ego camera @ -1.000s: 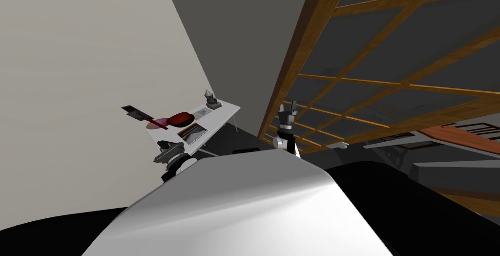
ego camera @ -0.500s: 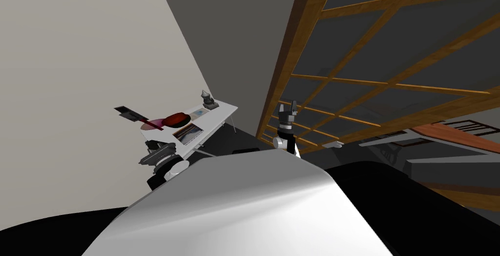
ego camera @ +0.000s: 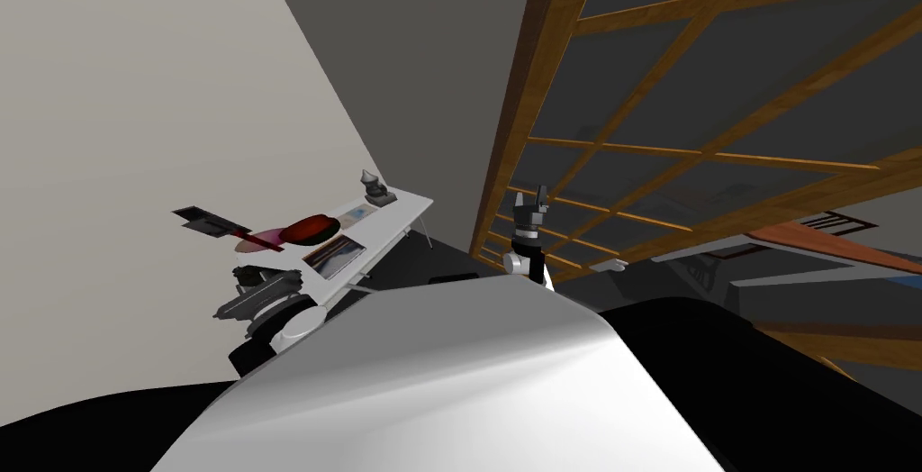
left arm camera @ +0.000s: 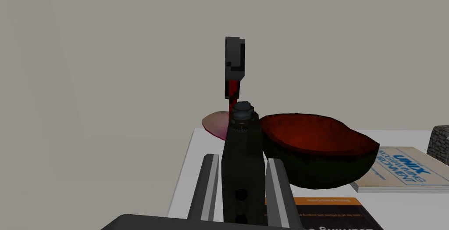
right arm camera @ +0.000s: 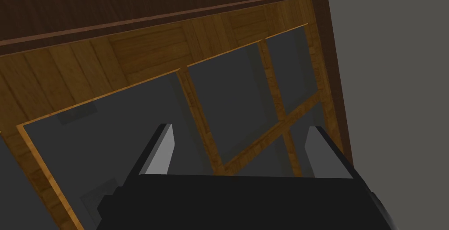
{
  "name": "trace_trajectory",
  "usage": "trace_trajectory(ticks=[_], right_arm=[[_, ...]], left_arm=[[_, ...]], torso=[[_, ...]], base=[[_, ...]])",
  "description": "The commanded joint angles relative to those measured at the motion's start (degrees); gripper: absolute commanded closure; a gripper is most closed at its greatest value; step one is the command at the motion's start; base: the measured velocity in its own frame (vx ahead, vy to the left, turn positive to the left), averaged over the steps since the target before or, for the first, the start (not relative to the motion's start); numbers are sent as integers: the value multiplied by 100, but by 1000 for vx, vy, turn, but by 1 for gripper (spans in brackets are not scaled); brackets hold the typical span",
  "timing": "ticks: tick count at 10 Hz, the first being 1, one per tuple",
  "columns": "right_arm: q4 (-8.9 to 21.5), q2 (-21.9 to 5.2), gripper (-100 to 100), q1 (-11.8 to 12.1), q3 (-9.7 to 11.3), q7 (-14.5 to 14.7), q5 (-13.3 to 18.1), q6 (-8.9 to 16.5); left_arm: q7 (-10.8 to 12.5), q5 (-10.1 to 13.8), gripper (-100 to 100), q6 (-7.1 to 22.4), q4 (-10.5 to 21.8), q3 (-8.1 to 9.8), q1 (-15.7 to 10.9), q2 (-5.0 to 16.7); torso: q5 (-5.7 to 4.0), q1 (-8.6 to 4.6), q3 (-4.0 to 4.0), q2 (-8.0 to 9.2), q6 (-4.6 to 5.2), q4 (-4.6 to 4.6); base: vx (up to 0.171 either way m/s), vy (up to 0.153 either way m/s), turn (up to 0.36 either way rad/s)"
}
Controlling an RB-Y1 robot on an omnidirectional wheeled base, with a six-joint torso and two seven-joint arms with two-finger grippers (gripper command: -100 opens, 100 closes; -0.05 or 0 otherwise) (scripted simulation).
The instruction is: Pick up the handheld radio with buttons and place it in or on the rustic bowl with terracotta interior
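**Grasp complete, placement outstanding.** The left tool (left arm camera: 243,159) was clamped on the handheld radio (left arm camera: 242,128), with both fingers pressed to the sides of its dark body and the knob end pointing away from the tool. The radio sat just beside the bowl (left arm camera: 315,146), close to the rim and seemingly not yet over the red interior. By this judgement, carrying it across the rim and releasing it remained to be done. The right tool (ego camera: 531,195) was spread wide and empty, well apart from the bowl.

Count on the white desk (left arm camera: 187,170):
- one bowl
- two books, one (left arm camera: 401,170) just beside the bowl and one (left arm camera: 326,212) near it
- one pink disc (left arm camera: 215,124) beyond the bowl
- one red-and-black long-handled implement (left arm camera: 234,65) beyond the bowl
- one dark grey figure (ego camera: 376,189) well apart from the bowl
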Motion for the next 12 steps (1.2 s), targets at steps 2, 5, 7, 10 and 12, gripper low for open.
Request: trace_trajectory(ticks=[2, 5, 7, 10, 12], right_arm=[[0, 0, 0, 0, 0, 0, 0, 0], [0, 0, 0, 1, -1, 0, 0, 0], [0, 0, 0, 0, 0, 0, 0, 0], [0, 0, 0, 0, 0, 0, 0, 0], [0, 0, 0, 0, 0, 0, 0, 0]], left_arm=[[88, 437, 100, -104, -5, 118, 315, 319], [80, 861, 100, -150, -41, 234, 558, 532], [73, 1231, 100, -202, -78, 356, 814, 722], [70, 1520, 100, -229, -98, 417, 944, 807], [64, 1903, 100, -287, -139, 538, 1201, 959]], torso=[[1, 1, -1, -1, -4, 0], [3, 12, 0, 0, -9, 1], [-3, 5, 2, 1, -8, 2], [-2, 1, 5, 8, -12, 4], [-7, -11, 10, 15, -12, 6]], base=[[89, 5, -109], [78, 30, -90], [92, 26, -140], [53, 13, -61], [54, 5, -123]])
